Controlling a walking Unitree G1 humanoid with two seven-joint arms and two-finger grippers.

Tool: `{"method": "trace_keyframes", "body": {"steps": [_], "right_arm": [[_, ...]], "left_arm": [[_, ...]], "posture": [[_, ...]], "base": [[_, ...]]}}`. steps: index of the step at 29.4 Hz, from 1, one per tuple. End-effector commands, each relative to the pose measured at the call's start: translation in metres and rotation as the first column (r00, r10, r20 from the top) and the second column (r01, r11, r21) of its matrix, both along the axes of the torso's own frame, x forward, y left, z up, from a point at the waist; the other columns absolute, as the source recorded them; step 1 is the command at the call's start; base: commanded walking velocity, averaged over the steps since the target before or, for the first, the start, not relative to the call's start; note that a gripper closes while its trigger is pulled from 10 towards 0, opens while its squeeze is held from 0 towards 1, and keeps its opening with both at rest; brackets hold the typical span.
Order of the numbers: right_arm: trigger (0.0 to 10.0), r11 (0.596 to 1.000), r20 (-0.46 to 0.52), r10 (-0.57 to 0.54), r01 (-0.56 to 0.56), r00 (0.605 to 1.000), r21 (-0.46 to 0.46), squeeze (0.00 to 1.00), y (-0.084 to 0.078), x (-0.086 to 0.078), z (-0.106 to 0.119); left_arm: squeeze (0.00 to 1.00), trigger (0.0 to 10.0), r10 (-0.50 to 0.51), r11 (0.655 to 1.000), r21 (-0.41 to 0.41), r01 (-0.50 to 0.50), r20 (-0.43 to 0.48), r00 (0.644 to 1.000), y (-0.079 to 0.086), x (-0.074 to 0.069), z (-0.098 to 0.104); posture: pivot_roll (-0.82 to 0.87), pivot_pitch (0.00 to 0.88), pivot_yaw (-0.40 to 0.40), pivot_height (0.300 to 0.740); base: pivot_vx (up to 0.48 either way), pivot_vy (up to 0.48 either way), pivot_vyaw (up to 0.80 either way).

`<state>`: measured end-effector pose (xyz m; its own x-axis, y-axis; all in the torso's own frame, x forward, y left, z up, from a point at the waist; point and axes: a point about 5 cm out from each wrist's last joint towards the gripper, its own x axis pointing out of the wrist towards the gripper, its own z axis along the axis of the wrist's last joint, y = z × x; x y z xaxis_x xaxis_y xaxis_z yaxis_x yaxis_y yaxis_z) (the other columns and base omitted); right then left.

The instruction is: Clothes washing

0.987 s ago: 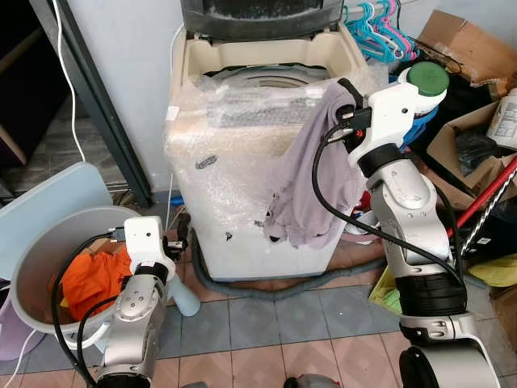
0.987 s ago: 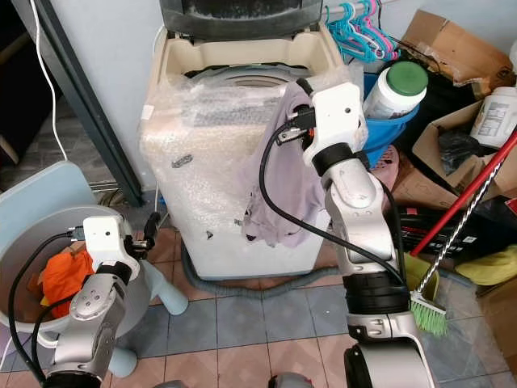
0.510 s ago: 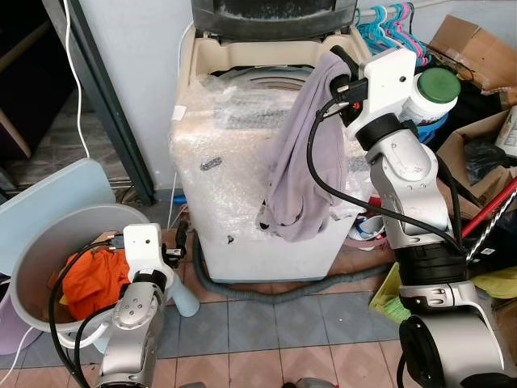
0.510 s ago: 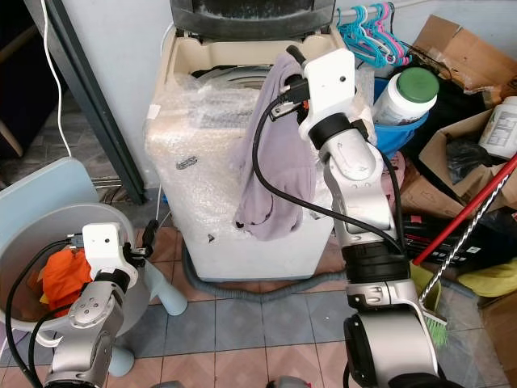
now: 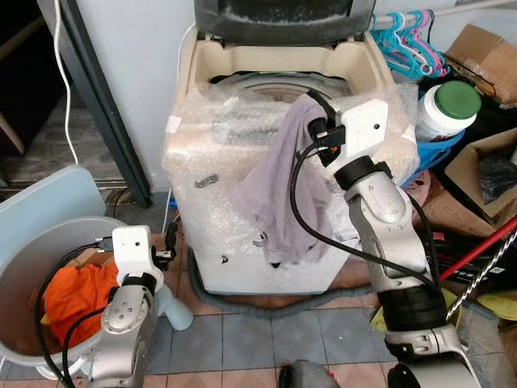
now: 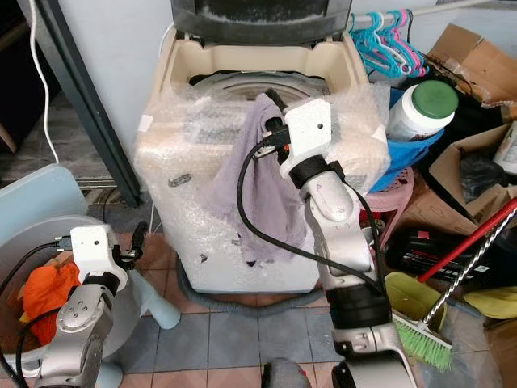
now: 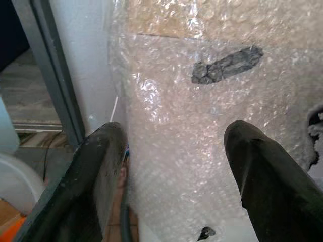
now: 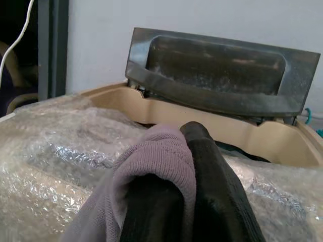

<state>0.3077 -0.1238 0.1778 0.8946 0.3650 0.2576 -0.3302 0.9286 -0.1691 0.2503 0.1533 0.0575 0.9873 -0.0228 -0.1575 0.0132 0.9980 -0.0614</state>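
The right gripper (image 5: 311, 103) is clamped on a grey garment (image 5: 283, 186) at the front rim of a top-loading washing machine (image 5: 242, 234), its black fingers (image 8: 212, 181) pinching the cloth's upper fold. The garment hangs down the machine's front, draped over the bubble wrap (image 5: 218, 162) that covers the cabinet. The lid (image 5: 279, 16) stands raised against the wall, leaving the drum opening (image 5: 250, 81) uncovered just behind the gripper.

Low on the robot's left, the left gripper (image 7: 174, 171) holds nothing, fingers spread wide and pointed at the machine's wrapped front near the dark door frame (image 5: 101, 97). Beside that arm a grey plastic tub (image 5: 32, 242) holds orange clothing (image 5: 77, 287); a pale blue board (image 5: 40, 194) leans behind it.

A bare strip of tiled floor (image 5: 266, 323) runs in front of the machine, with a grey hose (image 5: 258, 291) curling along its base. To the right the way is crowded: a blue basket (image 6: 412, 153) holding a white jar with a green cap (image 6: 416, 109), coloured hangers (image 5: 404, 48), cardboard boxes (image 5: 485, 52), and a red-handled dustpan (image 6: 452, 283).
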Motion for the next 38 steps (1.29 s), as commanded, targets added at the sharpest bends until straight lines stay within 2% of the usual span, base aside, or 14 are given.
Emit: {"method": "trace_keyframes", "body": {"steps": [1, 4, 8, 10, 13, 16, 23, 24, 26, 30, 33, 36, 37, 38], "right_arm": [[10.0, 0.997, 0.129, 0.07, -0.068, 0.989, -0.026, 0.0, 0.021, -0.007, 0.028], [10.0, 0.994, 0.166, 0.096, -0.086, 0.981, -0.068, 0.0, 0.025, -0.004, 0.037], [10.0, 0.98, 0.272, 0.152, -0.109, 0.95, -0.167, 0.0, 0.025, 0.017, 0.073], [10.0, 0.981, 0.327, 0.153, -0.104, 0.932, -0.164, 0.0, 0.022, 0.035, 0.105], [10.0, 0.983, 0.353, 0.146, -0.095, 0.924, -0.159, 0.0, 0.02, 0.042, 0.121], [10.0, 0.987, 0.396, 0.122, -0.072, 0.91, -0.14, 0.0, 0.012, 0.059, 0.158], [10.0, 0.988, 0.358, 0.025, 0.03, 0.933, -0.149, 0.0, -0.009, 0.087, 0.2], [10.0, 0.988, 0.346, -0.033, 0.083, 0.938, -0.129, 0.0, -0.018, 0.093, 0.214], [10.0, 0.986, 0.347, -0.08, 0.125, 0.934, -0.107, 0.0, -0.024, 0.094, 0.227], [10.0, 0.976, 0.453, -0.151, 0.206, 0.879, -0.075, 0.0, -0.029, 0.084, 0.273], [10.0, 0.975, 0.533, -0.119, 0.2, 0.838, -0.096, 0.0, -0.024, 0.075, 0.293], [10.0, 0.986, 0.503, -0.068, 0.134, 0.861, -0.097, 0.0, -0.018, 0.077, 0.291], [10.0, 0.985, 0.446, -0.008, 0.084, 0.895, -0.151, 0.0, -0.008, 0.085, 0.271], [10.0, 0.985, 0.446, -0.008, 0.084, 0.895, -0.151, 0.0, -0.008, 0.085, 0.271]], "left_arm": [[0.0, 10.0, 0.026, 0.999, 0.026, -0.026, 0.012, 1.0, 0.013, 0.002, 0.004], [0.0, 10.0, 0.019, 1.0, 0.023, -0.019, 0.008, 1.0, 0.011, 0.004, 0.003], [0.0, 10.0, 0.018, 1.0, 0.009, -0.018, 0.004, 1.0, 0.007, 0.008, 0.003], [0.0, 10.0, 0.017, 1.0, 0.014, -0.017, 0.002, 1.0, 0.005, 0.009, 0.003], [0.0, 10.0, 0.015, 1.0, 0.013, -0.016, 0.004, 1.0, 0.006, 0.009, 0.004], [0.0, 10.0, 0.033, 0.999, 0.014, -0.034, 0.009, 0.999, 0.009, 0.007, 0.004], [0.0, 10.0, 0.05, 0.999, 0.02, -0.05, 0.009, 0.999, 0.011, 0.007, 0.005], [0.0, 10.0, 0.052, 0.998, 0.023, -0.052, 0.011, 0.999, 0.011, 0.007, 0.005], [0.0, 10.0, 0.059, 0.998, 0.023, -0.06, 0.013, 0.998, 0.011, 0.007, 0.006], [0.0, 10.0, 0.081, 0.996, 0.025, -0.081, 0.017, 0.997, 0.013, 0.003, 0.006], [0.0, 10.0, 0.103, 0.994, 0.032, -0.103, 0.016, 0.995, 0.016, 0.001, 0.006], [0.0, 10.0, 0.107, 0.994, 0.031, -0.108, 0.018, 0.994, 0.016, -0.001, 0.006], [0.0, 10.0, 0.107, 0.994, 0.032, -0.108, 0.018, 0.994, 0.014, -0.002, 0.006], [0.0, 10.0, 0.107, 0.994, 0.032, -0.108, 0.018, 0.994, 0.014, -0.002, 0.006]], "posture": [[-0.06, 0.061, 0.03, 0.74], [-0.07, 0.058, 0.036, 0.74], [-0.07, 0.052, 0.038, 0.74], [-0.06, 0.049, 0.033, 0.74], [-0.05, 0.046, 0.026, 0.74], [-0.03, 0.044, 0.014, 0.74], [-0.02, 0.048, -0.002, 0.74], [-0.01, 0.051, -0.016, 0.74], [-0.01, 0.051, -0.019, 0.74], [0.01, 0.062, -0.037, 0.74], [0.02, 0.074, -0.048, 0.74], [0.01, 0.08, -0.051, 0.74], [0.02, 0.09, -0.054, 0.74], [0.02, 0.09, -0.054, 0.74]], "base": [[0.48, 0.0, 0.0], [0.48, 0.0, 0.0], [0.324, 0.0, 0.0], [0.0, 0.0, 0.0], [0.0, 0.0, 0.0], [0.0, 0.0, 0.0], [0.0, 0.0, 0.0], [0.0, 0.0, 0.0], [0.0, 0.0, 0.0], [0.0, 0.0, 0.0], [0.0, 0.0, 0.0], [0.0, 0.0, 0.0], [0.0, 0.0, 0.0], [0.0, 0.0, 0.0]]}}
